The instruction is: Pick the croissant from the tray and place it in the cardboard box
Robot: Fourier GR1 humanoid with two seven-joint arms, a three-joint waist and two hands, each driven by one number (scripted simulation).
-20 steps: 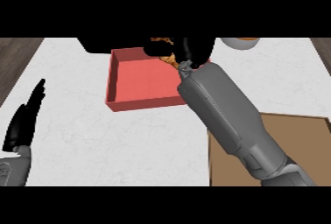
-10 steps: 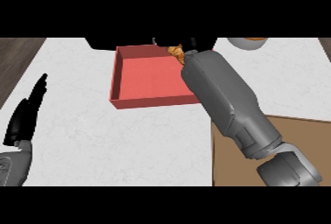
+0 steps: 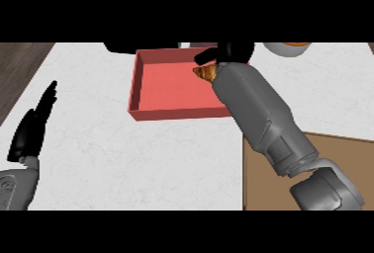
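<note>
my right hand (image 3: 228,51) is at the far end of the square red cardboard box, black against the box's back right corner. my grey right forearm (image 3: 256,108) runs up to it from the lower right, crossing the box's right wall. the small golden-brown croissant (image 3: 208,73) is inside the box near that same corner, just below the hand and right against my wrist. only a wedge of it shows, the rest hidden by the arm. i cannot tell whether the hand has closed on the croissant or is just hovering over it, and i cannot tell whether the pastry is lying on the box floor or lifted off it.

the flat brown tray is at the lower right, well apart from the box, with my elbow over its near left part. the white marbled tabletop (image 3: 146,163) carries both.

my left hand (image 3: 30,131) rests at the left edge of the view, fingers straight and pointing up, holding nothing.

at the top right, a pale round bowl (image 3: 286,48) with something orange in it is cut off by the edge of the view. a dark shape (image 3: 122,47) sits just beyond the box's far left corner; i cannot make out what it is.
</note>
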